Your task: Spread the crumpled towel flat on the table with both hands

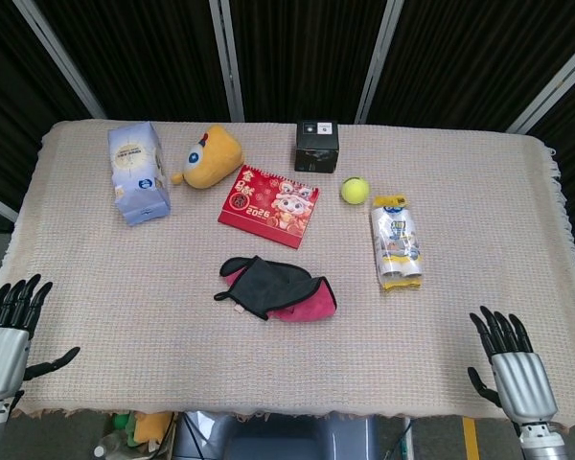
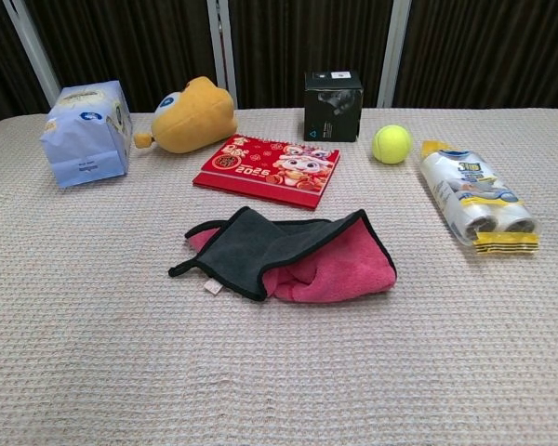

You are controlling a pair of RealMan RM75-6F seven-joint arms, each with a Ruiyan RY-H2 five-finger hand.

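Observation:
The crumpled towel (image 1: pixel 276 288) lies folded over itself near the table's middle, dark grey on top with pink showing underneath; the chest view shows the towel (image 2: pixel 293 255) with a small white tag at its near left edge. My left hand (image 1: pixel 10 331) hovers at the front left corner of the table, fingers spread and holding nothing. My right hand (image 1: pixel 506 357) is at the front right edge, fingers also spread and empty. Both hands are far from the towel and out of the chest view.
Behind the towel lies a red calendar (image 1: pixel 268 205). A blue tissue pack (image 1: pixel 138 172) and yellow plush toy (image 1: pixel 209 158) sit at back left. A black box (image 1: pixel 316 146), tennis ball (image 1: pixel 355 190) and white wrapped pack (image 1: pixel 397 241) are to the right.

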